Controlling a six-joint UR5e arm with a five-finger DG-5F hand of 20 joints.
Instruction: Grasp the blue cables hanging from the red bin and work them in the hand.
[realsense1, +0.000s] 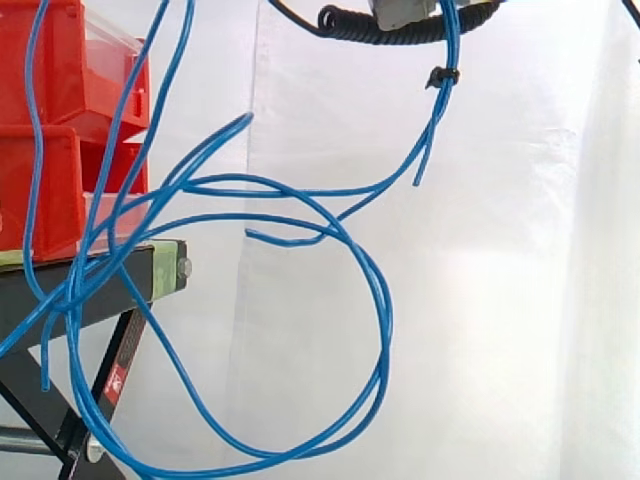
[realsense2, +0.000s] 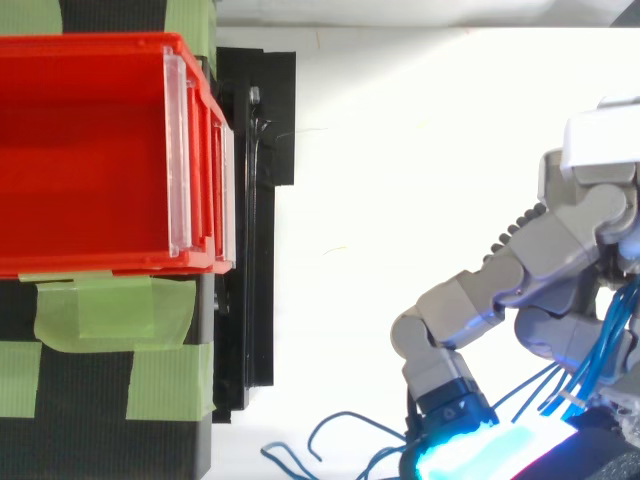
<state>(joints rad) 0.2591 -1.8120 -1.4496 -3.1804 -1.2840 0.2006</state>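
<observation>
The white curtain (realsense1: 480, 250) hangs behind everything, and against it the red bins (realsense1: 40, 160) sit stacked on the black bench (realsense1: 60, 290), with the top one (realsense2: 90, 150) looking empty from above. Green tape (realsense2: 110, 310) patches the bench beside it. Well apart from the bins, the arm is bent, a light glowing cyan (realsense2: 470, 440) near its wrist. From above I can see blue strands running along the arm's links, not gripped by the hand. From the side, the cables hang in front of the bins, sag in wide loose loops below bench height, then climb steeply to the arm at the top of the view. Just under the arm a small black tie (realsense1: 441, 76) binds the strands together. A few loose ends (realsense2: 340, 425) curl free near the glowing light. To my eye no grasp on the cables is made; they are tied to the arm. The slack loops need to stay off the bench corner.
</observation>
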